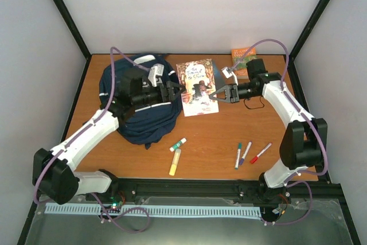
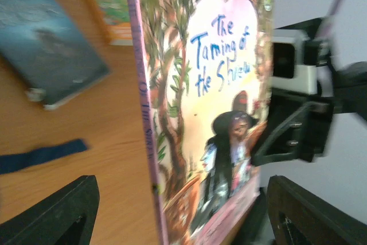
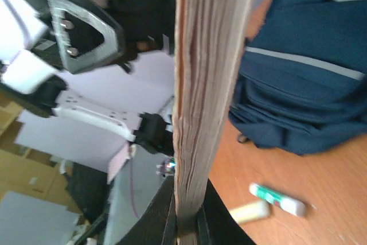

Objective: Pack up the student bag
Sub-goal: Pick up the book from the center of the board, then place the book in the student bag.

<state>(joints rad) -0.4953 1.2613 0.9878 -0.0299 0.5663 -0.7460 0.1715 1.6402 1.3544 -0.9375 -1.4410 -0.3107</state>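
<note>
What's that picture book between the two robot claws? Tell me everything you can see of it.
The book is a thin paperback, The Taming of the Shrew, its cover painted with trees and a dark-hatted figure, its spine pinkish. It faces cover up beside the backpack. The right gripper pinches its page edge, shut on it; the left gripper stands open around the spine edge, not gripping. It is held up clear of the table.

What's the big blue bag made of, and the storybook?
The student bag looks like soft matte navy fabric: it slumps and creases. The book seems paper, probably with a smooth printed cover; stacked page edges show.
</note>
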